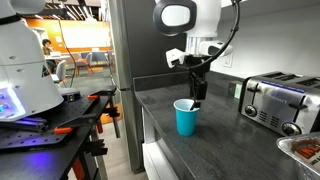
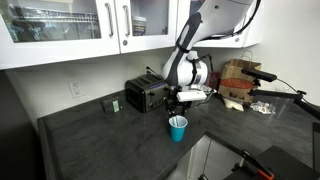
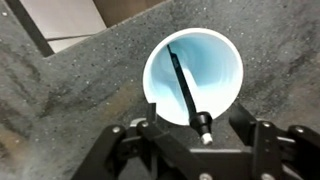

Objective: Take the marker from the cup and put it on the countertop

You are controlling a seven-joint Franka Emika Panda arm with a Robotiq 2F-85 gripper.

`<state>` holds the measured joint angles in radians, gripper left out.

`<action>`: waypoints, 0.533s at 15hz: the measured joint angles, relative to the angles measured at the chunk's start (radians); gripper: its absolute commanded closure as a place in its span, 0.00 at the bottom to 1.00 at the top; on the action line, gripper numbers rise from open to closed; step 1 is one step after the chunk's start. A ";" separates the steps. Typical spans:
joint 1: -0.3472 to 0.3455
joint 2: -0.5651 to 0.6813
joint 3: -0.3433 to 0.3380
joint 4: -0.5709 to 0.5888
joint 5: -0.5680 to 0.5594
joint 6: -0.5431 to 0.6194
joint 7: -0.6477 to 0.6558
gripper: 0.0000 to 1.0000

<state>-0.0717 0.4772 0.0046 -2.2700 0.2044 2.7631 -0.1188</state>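
one marker (image 3: pixel 186 88) leans in the cup (image 3: pixel 225 60); fingers (image 3: pixel 258 135) spread apart, empty, bases cut off below.

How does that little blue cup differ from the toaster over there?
The cup is bright blue; the toaster is shiny metal. The cup is far smaller than the toaster. The cup sits right beneath the gripper and holds a marker; the toaster stands off to the side. Both rest on the dark countertop.

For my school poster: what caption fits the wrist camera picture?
Looking down past the pincer into a blue cup on a grey countertop, a dark marker leaning inside.
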 measured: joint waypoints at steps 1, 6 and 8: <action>0.001 0.004 0.000 0.001 -0.004 0.000 0.010 0.36; 0.002 0.012 -0.001 0.001 -0.010 -0.001 0.035 0.31; 0.002 0.013 0.002 0.002 -0.010 -0.002 0.035 0.35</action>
<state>-0.0693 0.4906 0.0065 -2.2677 0.1946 2.7610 -0.0835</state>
